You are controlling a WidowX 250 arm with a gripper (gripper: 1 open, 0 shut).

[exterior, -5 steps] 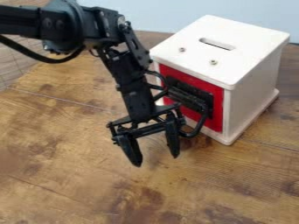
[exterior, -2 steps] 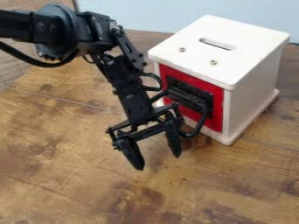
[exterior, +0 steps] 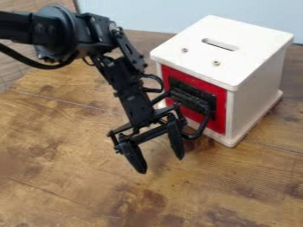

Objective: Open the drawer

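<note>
The desk [exterior: 71, 177] is warm brown wood, streaked with darker grain and paler worn patches; the box [exterior: 243, 66] on it is white, with a darker slot in its top face; the drawer [exterior: 190, 93] front is bright red, carrying a black handle [exterior: 192, 100]; the arm [exterior: 83, 35] is black throughout, glossy in places; the gripper [exterior: 157, 151] is the same black, fingers included.

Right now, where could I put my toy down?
The bare table left of the gripper and along the front edge is free. It is crowded between the gripper and the white box with the red drawer.
</note>
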